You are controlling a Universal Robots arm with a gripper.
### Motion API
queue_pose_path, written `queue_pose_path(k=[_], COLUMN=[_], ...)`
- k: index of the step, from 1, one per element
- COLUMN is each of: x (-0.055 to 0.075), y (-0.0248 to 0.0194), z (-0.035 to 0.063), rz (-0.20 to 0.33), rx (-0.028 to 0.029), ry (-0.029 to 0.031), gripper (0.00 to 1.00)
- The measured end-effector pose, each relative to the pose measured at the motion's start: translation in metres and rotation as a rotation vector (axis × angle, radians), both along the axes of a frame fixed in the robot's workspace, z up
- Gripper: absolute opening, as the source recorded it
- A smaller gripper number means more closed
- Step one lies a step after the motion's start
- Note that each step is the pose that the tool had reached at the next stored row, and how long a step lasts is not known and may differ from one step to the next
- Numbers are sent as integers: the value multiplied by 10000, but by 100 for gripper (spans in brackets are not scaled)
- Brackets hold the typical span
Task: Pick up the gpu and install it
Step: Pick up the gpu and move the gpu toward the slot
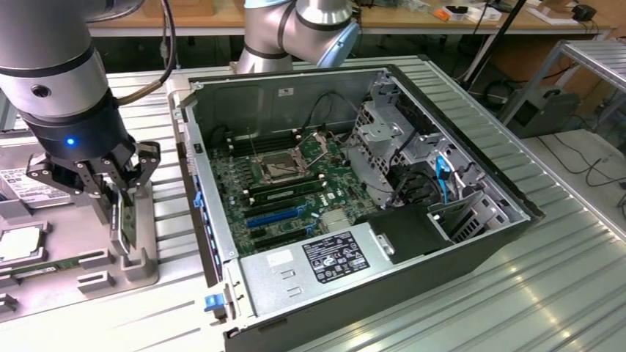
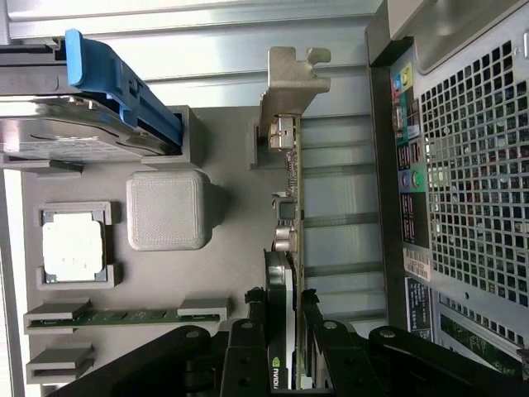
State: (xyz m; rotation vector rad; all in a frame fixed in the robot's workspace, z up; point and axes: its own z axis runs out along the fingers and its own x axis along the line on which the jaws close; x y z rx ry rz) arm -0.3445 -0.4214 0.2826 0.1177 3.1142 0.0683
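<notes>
While poised over the grey rack [image 1: 132,271] at nine o'clock from the open computer case [image 1: 372,292], pinches the gpu [image 1: 125,220], upright on edge, in the gripper [image 2: 283,302]. Appears gripped but not yet lifted clear; leaves the blue slots [image 1: 277,217] inside the case unfilled.

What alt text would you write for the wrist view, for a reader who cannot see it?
The end effector is closed on the gpu, which stands on edge in a grey tray. The tray also holds a hard drive, a processor and a memory stick; the perforated panel of a computer case is alongside.
</notes>
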Motion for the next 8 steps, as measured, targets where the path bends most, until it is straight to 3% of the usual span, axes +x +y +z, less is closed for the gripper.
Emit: queue_pose_path(k=[8], x=[0], y=[0], z=[53], rz=[0], rx=[0], ry=[2], gripper=[27])
